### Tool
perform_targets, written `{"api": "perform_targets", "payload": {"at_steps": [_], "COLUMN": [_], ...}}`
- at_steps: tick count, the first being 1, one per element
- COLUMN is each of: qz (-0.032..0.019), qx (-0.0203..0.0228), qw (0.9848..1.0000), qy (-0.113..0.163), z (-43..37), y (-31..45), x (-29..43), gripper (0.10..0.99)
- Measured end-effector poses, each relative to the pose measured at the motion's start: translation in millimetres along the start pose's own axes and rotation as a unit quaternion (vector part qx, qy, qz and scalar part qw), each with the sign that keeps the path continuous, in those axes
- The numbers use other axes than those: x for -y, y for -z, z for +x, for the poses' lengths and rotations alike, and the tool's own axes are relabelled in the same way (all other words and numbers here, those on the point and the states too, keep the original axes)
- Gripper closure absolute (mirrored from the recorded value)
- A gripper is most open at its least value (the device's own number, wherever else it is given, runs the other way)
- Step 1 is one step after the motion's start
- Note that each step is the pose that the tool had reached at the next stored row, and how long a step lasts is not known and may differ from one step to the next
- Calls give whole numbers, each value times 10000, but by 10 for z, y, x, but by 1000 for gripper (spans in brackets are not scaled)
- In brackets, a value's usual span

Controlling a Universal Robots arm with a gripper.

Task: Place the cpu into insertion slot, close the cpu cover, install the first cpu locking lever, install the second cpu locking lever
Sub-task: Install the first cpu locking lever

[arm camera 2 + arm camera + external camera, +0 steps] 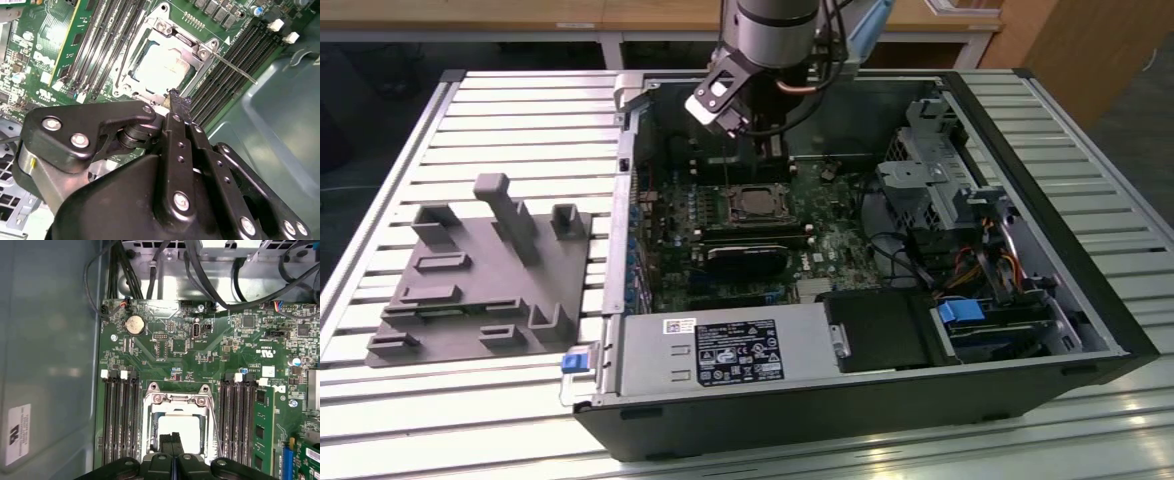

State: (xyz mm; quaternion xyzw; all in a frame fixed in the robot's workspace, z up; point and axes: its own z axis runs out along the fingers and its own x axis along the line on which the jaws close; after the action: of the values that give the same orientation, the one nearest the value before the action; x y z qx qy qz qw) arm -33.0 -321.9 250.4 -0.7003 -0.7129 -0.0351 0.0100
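Observation:
The cpu (162,67) (180,427) lies with its silvery top up in the insertion slot (754,204) on the green motherboard (200,355). The cpu cover (199,51) (175,400), a silver frame, lies flat around it. One thin locking lever (235,69) juts out past the socket's corner. Another wire lever (125,52) runs along the opposite side. My gripper (175,96) (172,438) (777,160) is shut with nothing between its black fingers. Its tips hover just over the socket's edge, beside the cpu.
The open computer case (1067,300) walls the board in. A power supply (720,350) sits at the front, a drive cage (934,170) on the exterior view's right. Black cables (150,270) hang near the board. Memory slots (120,415) flank the socket. A grey fixture (480,280) lies outside.

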Motion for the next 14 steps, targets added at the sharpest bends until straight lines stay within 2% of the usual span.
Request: {"api": "perform_targets", "payload": {"at_steps": [7, 11, 14], "qz": [0, 0, 1], "qx": [0, -3, -18], "qw": [10000, 10000, 10000], "qy": [0, 0, 31], "z": [9, 16, 17], "y": [140, 253, 263], "x": [-6, -10, -10], "gripper": [980, 980, 980]}}
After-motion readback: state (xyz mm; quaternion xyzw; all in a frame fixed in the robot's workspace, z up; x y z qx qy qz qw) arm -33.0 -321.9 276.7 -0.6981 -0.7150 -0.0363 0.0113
